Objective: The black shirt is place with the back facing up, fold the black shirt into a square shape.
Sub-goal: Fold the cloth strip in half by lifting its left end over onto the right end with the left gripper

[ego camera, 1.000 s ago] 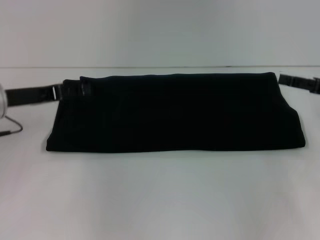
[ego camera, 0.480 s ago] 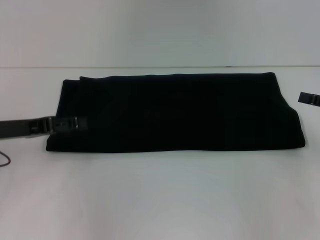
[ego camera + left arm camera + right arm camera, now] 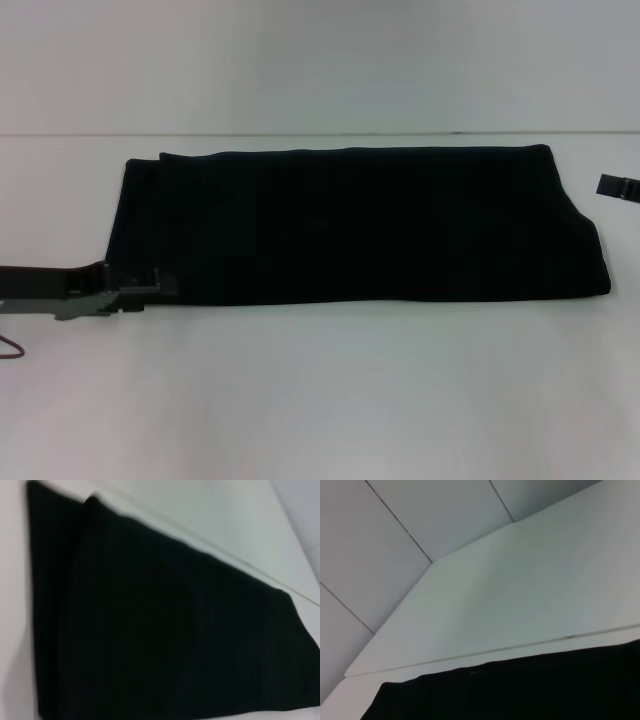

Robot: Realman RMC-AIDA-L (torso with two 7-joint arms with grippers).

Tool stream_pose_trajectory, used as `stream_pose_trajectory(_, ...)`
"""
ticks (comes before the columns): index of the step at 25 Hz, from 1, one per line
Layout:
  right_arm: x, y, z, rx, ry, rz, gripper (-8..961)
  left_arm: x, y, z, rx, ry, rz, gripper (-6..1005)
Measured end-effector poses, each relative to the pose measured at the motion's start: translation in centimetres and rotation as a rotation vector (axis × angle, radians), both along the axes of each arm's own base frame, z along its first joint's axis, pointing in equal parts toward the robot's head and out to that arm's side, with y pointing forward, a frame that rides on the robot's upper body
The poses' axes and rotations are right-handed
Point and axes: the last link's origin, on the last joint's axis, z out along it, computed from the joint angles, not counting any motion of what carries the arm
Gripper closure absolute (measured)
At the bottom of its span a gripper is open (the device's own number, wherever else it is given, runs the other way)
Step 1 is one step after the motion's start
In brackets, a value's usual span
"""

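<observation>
The black shirt (image 3: 360, 225) lies on the white table (image 3: 320, 400), folded into a long flat band running left to right, plain side up. My left gripper (image 3: 160, 286) reaches in from the left, low over the band's near left corner. Only the tip of my right gripper (image 3: 612, 185) shows at the picture's right edge, apart from the shirt's right end. The left wrist view is filled by the shirt (image 3: 150, 630) lying lengthwise. In the right wrist view the shirt's (image 3: 520, 690) far edge shows against the table.
The table's far edge (image 3: 320, 134) meets a pale wall just behind the shirt. A thin red-brown cable (image 3: 10, 350) loops below the left arm at the left edge. Bare table spreads in front of the shirt.
My left gripper has travelled along the shirt's left end from the far corner to the near corner. My right gripper has pulled back to the right, away from the far right corner.
</observation>
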Motion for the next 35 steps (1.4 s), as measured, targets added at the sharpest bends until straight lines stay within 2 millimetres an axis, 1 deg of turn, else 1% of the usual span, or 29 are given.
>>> stream_pose_trajectory(3, -0.4, 0.3, -0.2, -0.001, 0.003, 0.008, 244, -0.1, 0.1, -0.5, -0.018, -0.042, 0.102, 259)
stream_pose_trajectory(10, -1.0, 1.3, -0.2, 0.019, -0.013, 0.013, 244, -0.3, 0.2, -0.6, -0.018, -0.119, 0.282, 261)
stream_pose_trajectory(12, -1.1, 1.6, -0.1, 0.028, -0.019, 0.011, 245, -0.7, 0.2, -0.6, -0.005, -0.16, 0.347, 262)
stream_pose_trajectory(16, -1.3, 1.9, -0.2, 0.035, -0.025, 0.015, 245, -1.8, 0.0, 0.0, 0.049, -0.257, 0.459, 263)
stream_pose_trajectory(18, -1.4, 2.1, -0.2, 0.04, -0.026, 0.016, 245, -2.2, -0.1, 0.3, 0.065, -0.278, 0.497, 264)
stream_pose_trajectory(25, -1.8, 2.4, -0.4, 0.044, -0.026, 0.021, 246, -2.7, -0.1, -0.1, 0.081, -0.304, 0.559, 264)
stream_pose_trajectory(35, -1.9, 2.4, -0.7, 0.042, -0.021, 0.019, 247, -3.8, 0.2, -0.5, 0.133, -0.289, 0.605, 264)
